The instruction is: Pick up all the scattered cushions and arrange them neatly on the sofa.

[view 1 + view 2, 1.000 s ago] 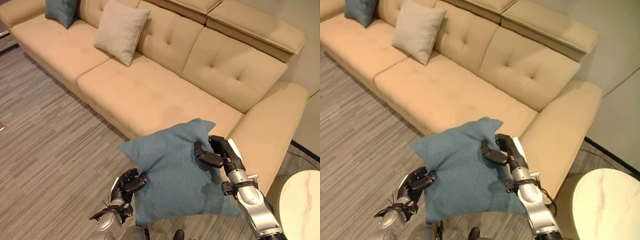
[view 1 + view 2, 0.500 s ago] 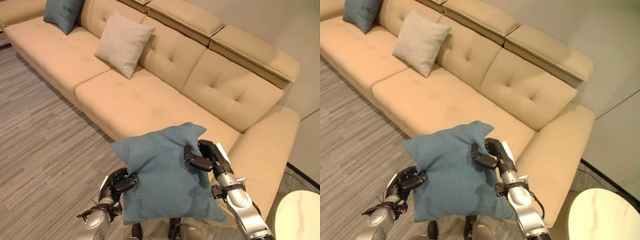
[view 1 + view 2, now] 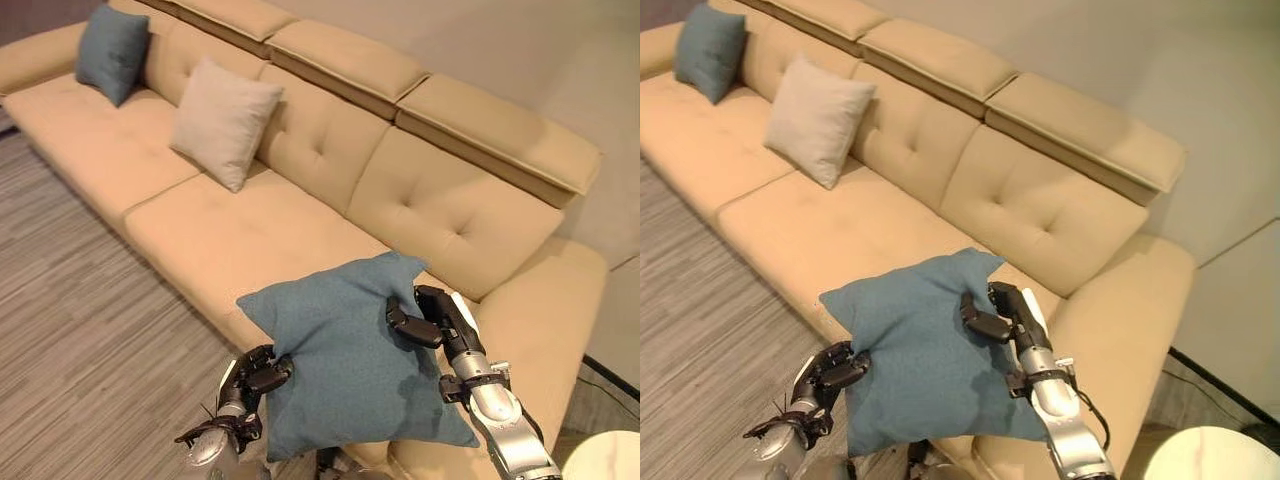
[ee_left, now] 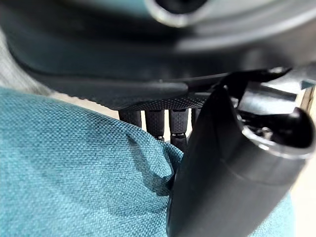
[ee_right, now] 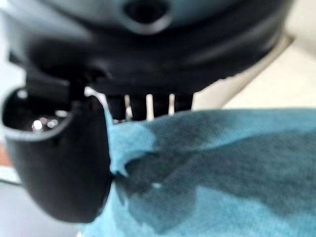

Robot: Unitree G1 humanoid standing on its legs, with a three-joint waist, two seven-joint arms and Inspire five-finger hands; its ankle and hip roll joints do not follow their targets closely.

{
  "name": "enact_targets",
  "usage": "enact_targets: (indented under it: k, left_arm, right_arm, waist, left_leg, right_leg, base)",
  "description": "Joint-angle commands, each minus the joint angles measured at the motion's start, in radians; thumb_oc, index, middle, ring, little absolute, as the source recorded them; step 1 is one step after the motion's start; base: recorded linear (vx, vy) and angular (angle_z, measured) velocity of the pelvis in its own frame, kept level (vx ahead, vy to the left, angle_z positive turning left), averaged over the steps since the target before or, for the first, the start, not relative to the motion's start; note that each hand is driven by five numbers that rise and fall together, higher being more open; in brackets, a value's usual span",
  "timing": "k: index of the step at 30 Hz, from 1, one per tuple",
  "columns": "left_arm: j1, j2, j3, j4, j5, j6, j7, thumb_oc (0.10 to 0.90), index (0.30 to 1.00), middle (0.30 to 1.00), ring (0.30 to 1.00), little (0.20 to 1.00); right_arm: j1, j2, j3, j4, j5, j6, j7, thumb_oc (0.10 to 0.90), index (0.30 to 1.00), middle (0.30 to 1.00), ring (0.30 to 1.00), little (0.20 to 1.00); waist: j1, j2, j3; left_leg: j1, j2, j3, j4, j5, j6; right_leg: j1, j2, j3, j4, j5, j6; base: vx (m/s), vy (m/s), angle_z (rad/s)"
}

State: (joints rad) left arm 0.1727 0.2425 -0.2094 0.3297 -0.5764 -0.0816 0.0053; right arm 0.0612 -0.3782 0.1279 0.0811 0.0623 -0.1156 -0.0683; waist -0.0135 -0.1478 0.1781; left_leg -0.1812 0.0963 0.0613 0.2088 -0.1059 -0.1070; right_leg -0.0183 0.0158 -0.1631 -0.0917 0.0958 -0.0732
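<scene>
I hold a teal cushion [image 3: 345, 350] off the floor, in front of the right end of the beige sofa [image 3: 250, 220]. My left hand [image 3: 258, 373] pinches its lower left edge, thumb [image 4: 217, 163] pressed on the fabric [image 4: 74, 163]. My right hand [image 3: 428, 318] is shut on its upper right edge, thumb [image 5: 59, 163] clamped over the cloth [image 5: 207, 163]. A beige cushion [image 3: 222, 120] leans on the backrest of the middle seat. A second teal cushion [image 3: 110, 52] stands at the sofa's far left end.
Grey wood-look flooring [image 3: 80, 340] lies before the sofa. The sofa's right seat [image 3: 330, 230] and right armrest [image 3: 545, 310] are bare. The edge of a white marble table [image 3: 605, 460] sits at the lower right, near a pale wall [image 3: 560, 60].
The whole picture has shifted, so the camera has moved. The held cushion now overlaps the sofa's front edge near the right seat. Both hands keep the same grip.
</scene>
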Motion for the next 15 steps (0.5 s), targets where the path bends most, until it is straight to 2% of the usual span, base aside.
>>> enact_targets:
  k: [1,4,7,9,15]
  left_arm:
    - [-0.052,0.014,0.011,-0.176,-0.014,-0.101,-0.036,0.400,0.300,0.300,0.300,0.300]
    - [-0.057,0.014,0.010,-0.177,-0.021,-0.105,-0.029,0.400,0.300,0.300,0.300,0.300]
    - [-0.048,0.025,0.012,-0.167,-0.009,-0.099,-0.034,0.400,0.300,0.300,0.300,0.300]
    - [-0.048,0.026,0.012,-0.167,-0.009,-0.099,-0.034,0.400,0.300,0.300,0.300,0.300]
    - [-0.047,0.058,0.019,-0.174,0.007,-0.095,-0.026,0.400,0.300,0.300,0.300,0.300]
  right_arm:
    - [-0.103,0.002,-0.055,-0.076,0.059,-0.131,-0.036,0.400,0.300,0.300,0.300,0.300]
    - [-0.113,-0.001,-0.049,-0.071,0.057,-0.130,-0.040,0.400,0.300,0.300,0.300,0.300]
    - [-0.098,0.001,-0.043,-0.069,0.050,-0.121,-0.027,0.400,0.300,0.300,0.300,0.300]
    - [-0.098,0.002,-0.043,-0.070,0.050,-0.121,-0.027,0.400,0.300,0.300,0.300,0.300]
    - [-0.097,0.039,-0.029,-0.085,0.037,-0.104,-0.022,0.400,0.300,0.300,0.300,0.300]
  waist:
    - [0.048,0.012,-0.048]
    - [0.055,0.020,-0.047]
    - [0.052,0.028,-0.078]
    - [0.054,0.028,-0.077]
    - [0.043,0.043,-0.101]
  left_leg:
    - [0.006,-0.033,-0.095,-0.050,0.074,0.013]
    - [0.011,-0.040,-0.132,-0.086,0.083,0.008]
    - [0.076,-0.043,-0.134,-0.142,0.083,0.020]
    - [0.078,-0.042,-0.132,-0.143,0.083,0.020]
    - [0.156,-0.065,-0.032,-0.200,0.062,0.072]
  right_leg:
    - [0.055,-0.064,-0.015,0.079,-0.129,0.162]
    - [0.067,-0.057,0.007,0.086,-0.138,0.162]
    - [0.080,-0.069,0.037,0.092,-0.142,0.169]
    - [0.081,-0.069,0.039,0.093,-0.143,0.169]
    - [0.044,-0.118,0.116,0.140,-0.125,0.215]
  base:
    - [0.15,0.143,-0.49]
    - [0.09,0.091,-0.60]
    - [0.19,0.193,-0.54]
    - [0.10,0.129,-0.68]
    - [0.06,0.236,-0.46]
